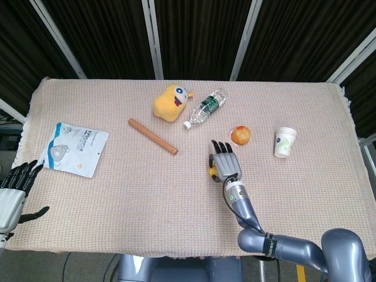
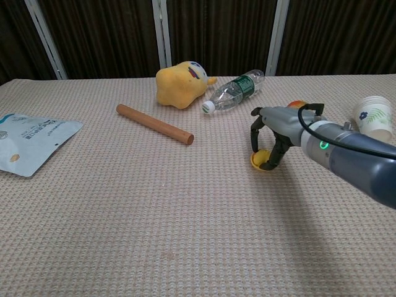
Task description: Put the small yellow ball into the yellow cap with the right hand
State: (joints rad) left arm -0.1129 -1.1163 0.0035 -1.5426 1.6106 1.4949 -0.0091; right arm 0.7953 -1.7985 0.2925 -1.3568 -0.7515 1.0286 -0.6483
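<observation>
The yellow cap (image 2: pixel 263 163) lies on the cloth right of centre, and only its edge (image 1: pixel 212 171) shows beside the hand in the head view. My right hand (image 2: pixel 272 133) arches over it with fingers pointing down, the fingertips (image 2: pixel 255 147) closing on a small yellow ball (image 2: pixel 260 156) right at the cap's mouth. From the head view the right hand (image 1: pixel 225 163) covers the ball. My left hand (image 1: pixel 13 191) hangs off the table's near left corner, fingers spread, holding nothing.
An orange round thing (image 1: pixel 240 135) sits just behind the right hand, with a paper cup (image 1: pixel 285 141) to its right. A water bottle (image 1: pixel 205 107), a yellow plush toy (image 1: pixel 170 102), a brown rod (image 1: pixel 153 136) and a mask packet (image 1: pixel 74 148) lie further left.
</observation>
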